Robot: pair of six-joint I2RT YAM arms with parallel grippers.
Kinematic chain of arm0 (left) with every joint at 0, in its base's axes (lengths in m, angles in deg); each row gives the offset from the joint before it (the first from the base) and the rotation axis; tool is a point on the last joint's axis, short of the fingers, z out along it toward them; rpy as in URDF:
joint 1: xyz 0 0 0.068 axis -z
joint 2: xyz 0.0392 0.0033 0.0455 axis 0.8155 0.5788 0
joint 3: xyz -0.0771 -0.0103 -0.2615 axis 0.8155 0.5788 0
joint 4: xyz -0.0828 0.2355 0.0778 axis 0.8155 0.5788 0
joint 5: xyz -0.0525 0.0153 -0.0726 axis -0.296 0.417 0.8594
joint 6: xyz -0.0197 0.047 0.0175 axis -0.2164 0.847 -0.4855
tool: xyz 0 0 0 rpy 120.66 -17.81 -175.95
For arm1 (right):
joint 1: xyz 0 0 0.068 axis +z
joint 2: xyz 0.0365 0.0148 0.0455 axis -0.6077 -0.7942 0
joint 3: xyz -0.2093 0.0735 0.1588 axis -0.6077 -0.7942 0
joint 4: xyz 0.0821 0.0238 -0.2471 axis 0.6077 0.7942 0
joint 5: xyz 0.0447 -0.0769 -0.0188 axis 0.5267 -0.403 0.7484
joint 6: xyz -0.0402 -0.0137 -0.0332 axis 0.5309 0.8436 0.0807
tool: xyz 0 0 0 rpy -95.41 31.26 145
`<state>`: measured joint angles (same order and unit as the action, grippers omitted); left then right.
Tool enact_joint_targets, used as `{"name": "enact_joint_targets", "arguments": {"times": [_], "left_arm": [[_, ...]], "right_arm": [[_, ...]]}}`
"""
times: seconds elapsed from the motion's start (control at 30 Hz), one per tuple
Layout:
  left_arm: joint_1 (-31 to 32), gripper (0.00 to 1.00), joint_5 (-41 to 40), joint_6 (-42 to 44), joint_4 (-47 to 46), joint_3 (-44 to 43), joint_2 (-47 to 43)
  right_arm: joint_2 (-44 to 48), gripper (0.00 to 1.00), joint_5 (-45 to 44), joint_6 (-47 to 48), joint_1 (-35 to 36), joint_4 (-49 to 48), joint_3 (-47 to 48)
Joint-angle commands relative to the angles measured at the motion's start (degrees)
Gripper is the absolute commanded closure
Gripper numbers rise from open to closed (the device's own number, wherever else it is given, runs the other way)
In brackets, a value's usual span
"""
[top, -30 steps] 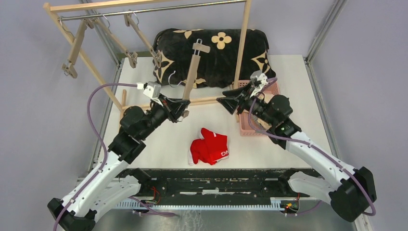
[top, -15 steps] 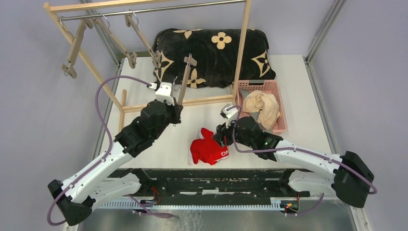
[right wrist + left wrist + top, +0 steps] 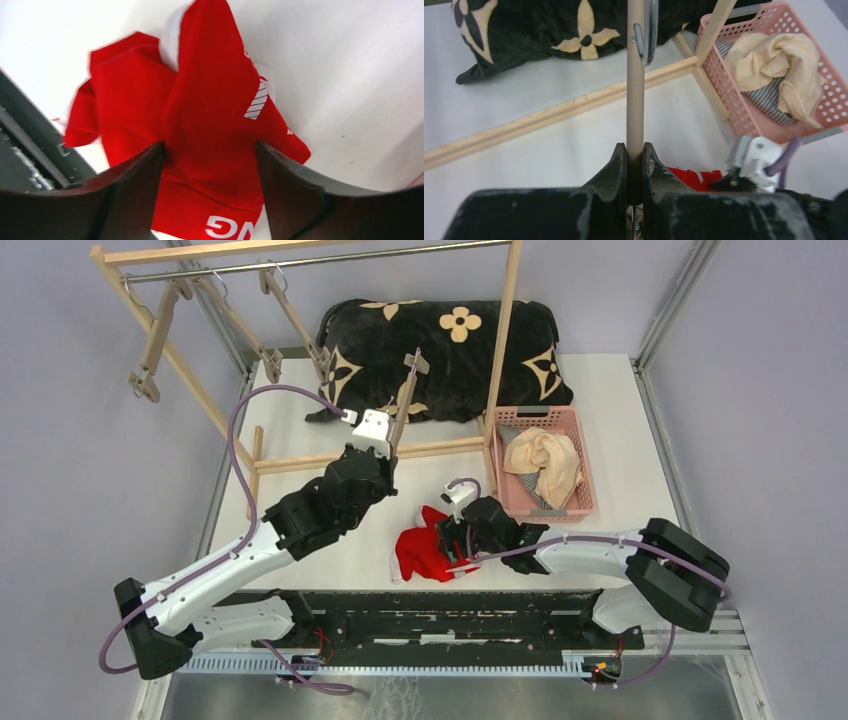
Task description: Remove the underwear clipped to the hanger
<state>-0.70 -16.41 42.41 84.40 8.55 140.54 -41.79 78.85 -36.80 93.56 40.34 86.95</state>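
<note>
The left pincer point(image 3: 634, 152) squeezes the hanger point(image 3: 635, 90) tight, standing it up, likely to keep it out of the way. The right pincer point(image 3: 209, 145) is wide around the red underwear point(image 3: 200, 90) on the tabletop point(image 3: 549, 150), bottom middle, ready to grab. The beige underwear point(image 3: 774, 55) and striped underwear point(image 3: 766, 102) lie in the pink basket point(image 3: 535, 413).

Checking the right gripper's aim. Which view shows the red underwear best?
Right wrist: the red underwear fills the frame between the open fingers of the right gripper. Top external shows it small, partly under the arm; left wrist, a sliver.
</note>
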Motion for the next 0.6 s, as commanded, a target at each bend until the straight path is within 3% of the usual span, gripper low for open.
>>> {"name": "enact_joint_targets", "arguments": {"times": [0.0,0.07,0.1,0.27,0.57], "left_arm": [[0.4,0.97,2.7,3.3,-8.3,-3.1,-1.7],[0.4,0.97,3.8,3.9,-9.2,-4.3,-1.6],[0.5,0.97,4.2,4.3,-9.3,-5.1,-1.3],[0.4,0.97,5.5,6.8,-10.6,-9.5,0.7],[-0.6,0.97,2.0,13.1,-8.4,-23.7,10.1]], "right_arm": [[-5.8,0.49,-3.1,-1.8,0.1,-2.8,2.7],[-8.2,0.89,-5.9,-3.3,0.2,-1.4,3.4],[-8.5,0.98,-7.6,-3.9,0.2,-0.9,3.5],[-2.7,0.99,-9.2,-3.1,1.1,0.9,3.1],[15.8,0.99,-24.7,3.0,5.1,9.9,8.1]]}}
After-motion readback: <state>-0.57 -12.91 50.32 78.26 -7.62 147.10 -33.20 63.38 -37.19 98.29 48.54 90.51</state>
